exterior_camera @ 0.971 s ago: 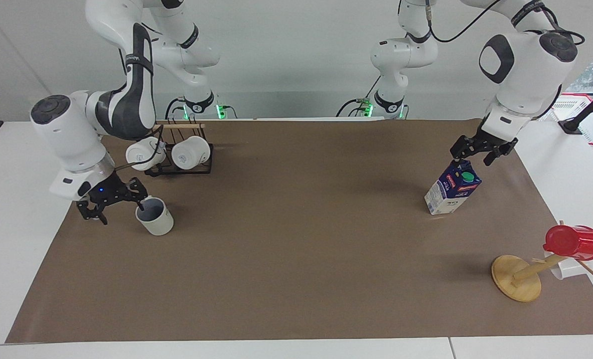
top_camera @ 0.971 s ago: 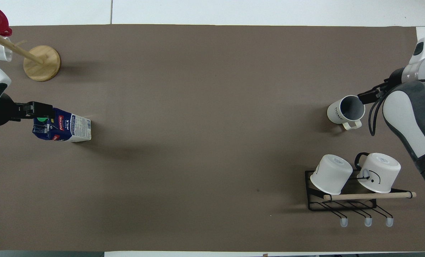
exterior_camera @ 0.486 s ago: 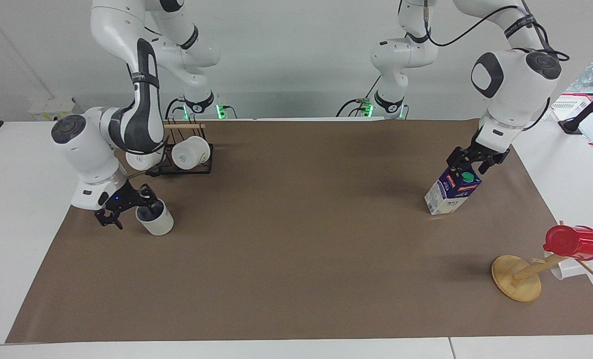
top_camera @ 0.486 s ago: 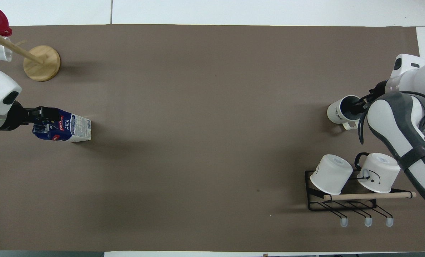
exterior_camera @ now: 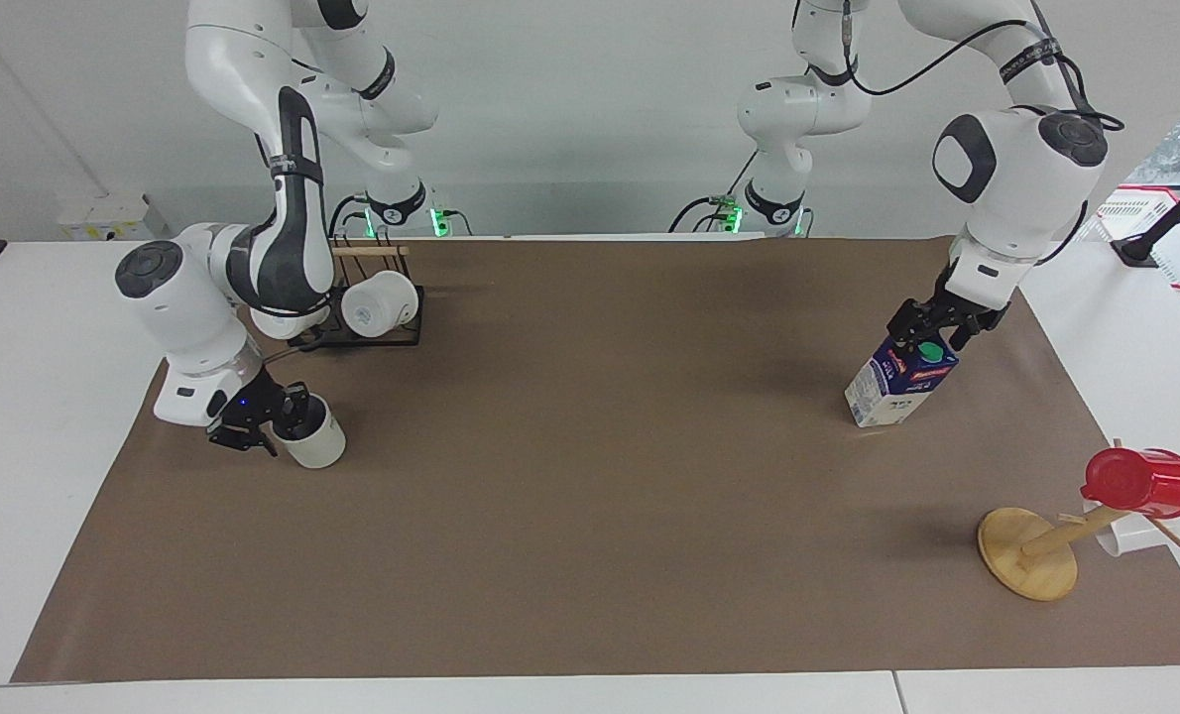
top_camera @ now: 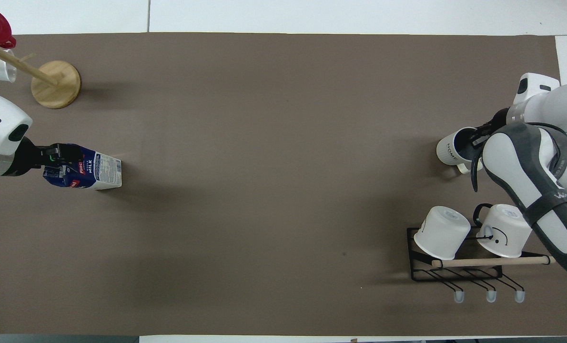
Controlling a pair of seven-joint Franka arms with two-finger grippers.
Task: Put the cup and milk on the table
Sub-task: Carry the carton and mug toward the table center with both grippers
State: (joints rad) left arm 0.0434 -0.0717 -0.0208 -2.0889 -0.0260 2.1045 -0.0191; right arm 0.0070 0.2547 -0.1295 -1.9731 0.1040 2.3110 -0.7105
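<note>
The off-white cup [exterior_camera: 320, 444] [top_camera: 450, 150] stands upright on the brown sheet of the table [exterior_camera: 590, 476] at the right arm's end. My right gripper [exterior_camera: 278, 421] [top_camera: 476, 138] is down at its rim, one finger inside the mouth and one outside, closing on the cup's wall. The milk [exterior_camera: 892, 387] [top_camera: 90, 167], a blue-and-white carton with a green cap, stands on the sheet at the left arm's end. My left gripper [exterior_camera: 932, 332] [top_camera: 59, 153] is open, its fingers on either side of the carton's top around the cap.
A black wire rack [exterior_camera: 372, 337] [top_camera: 455, 274] holding two white mugs [top_camera: 441, 232] sits nearer the robots than the cup. A wooden peg stand [exterior_camera: 1026, 550] [top_camera: 55, 84] carrying a red cup [exterior_camera: 1140, 481] stands farther from the robots than the milk.
My right gripper dropped onto the cup's rim and began closing on its wall. My left gripper came down from just above the carton to straddle its top. Cup and carton stayed in place.
</note>
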